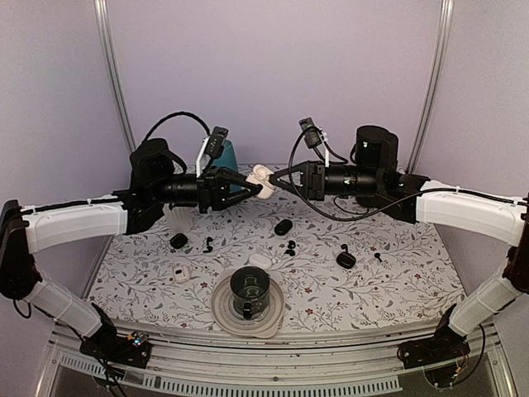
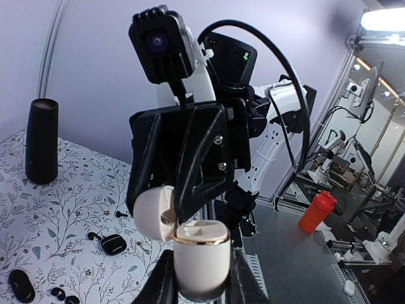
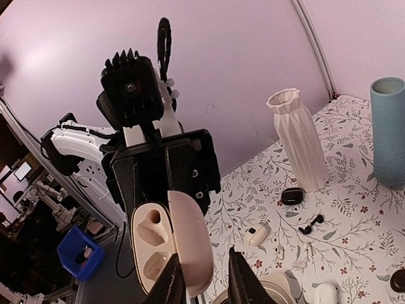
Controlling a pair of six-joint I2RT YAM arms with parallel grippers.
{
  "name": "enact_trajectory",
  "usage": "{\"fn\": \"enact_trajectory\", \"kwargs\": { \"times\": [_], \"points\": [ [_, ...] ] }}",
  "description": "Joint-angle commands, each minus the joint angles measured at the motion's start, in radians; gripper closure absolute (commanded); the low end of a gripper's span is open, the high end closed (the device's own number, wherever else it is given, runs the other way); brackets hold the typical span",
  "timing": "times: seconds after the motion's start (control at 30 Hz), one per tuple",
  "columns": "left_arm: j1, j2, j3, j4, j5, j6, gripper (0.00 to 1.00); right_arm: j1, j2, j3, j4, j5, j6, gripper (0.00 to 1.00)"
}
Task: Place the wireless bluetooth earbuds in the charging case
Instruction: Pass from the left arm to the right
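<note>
Cream plastic is seen high between the two arms; what is it held by? (A)

The charging case (image 2: 201, 247) is clamped at its body by the left gripper (image 2: 202, 269), with one finger pressed on each side, well above the counter (image 1: 397, 289). Its lid stands open, and two moulded hollows are shown in the right wrist view. (B)

And the right gripper (image 3: 205, 272)? (A)

Its jaws are set narrow, and the lower edge of the lid is seen at the gap between them. One finger seems to be touched by the lid; whether the lid is actually pinched cannot be told, nor whether anything small is carried there. (B)

Where are the wireless bluetooth earbuds (image 1: 289, 246) to be found? (A)

Glossy black pieces are scattered on the flowered counter, below and in front of the case. A pair lies near the middle, one is seen further left near a black case (image 1: 178, 241), and others lie to the right beside a second black case (image 1: 346, 260). (B)

What else is laid out? (A)

A dark cup (image 1: 248, 289) is set on a round white dish (image 1: 223, 313) at the near edge. A white vase (image 1: 175, 219) and a teal cylinder (image 1: 229, 155) are stood at the back left. (B)
</note>
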Motion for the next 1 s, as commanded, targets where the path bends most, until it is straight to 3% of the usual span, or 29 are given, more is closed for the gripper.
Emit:
{"fn": "enact_trajectory", "kwargs": {
  "times": [0.0, 0.13, 0.33, 0.47, 0.67, 0.97],
  "points": [
    [-0.005, 0.016, 0.032, 0.016, 0.010, 0.008, 1.00, -0.001, 0.010, 0.029, 0.032, -0.033, 0.023, 0.82],
    [-0.005, 0.021, 0.035, 0.013, 0.008, 0.010, 1.00, -0.001, 0.005, 0.029, 0.027, -0.028, 0.016, 0.91],
    [-0.005, 0.019, 0.034, -0.019, -0.002, 0.035, 0.59, -0.002, -0.017, 0.062, -0.029, 0.007, -0.044, 0.95],
    [-0.003, 0.000, 0.037, -0.082, -0.006, 0.094, 0.46, -0.002, -0.042, 0.087, -0.117, 0.046, -0.150, 0.96],
    [-0.004, -0.037, 0.052, -0.211, -0.028, 0.234, 0.43, 0.017, -0.033, 0.169, -0.313, 0.115, -0.338, 0.96],
    [-0.013, -0.124, -0.024, -0.187, -0.091, 0.398, 0.45, 0.072, 0.005, 0.250, -0.442, 0.207, -0.519, 0.96]
  ]
}}
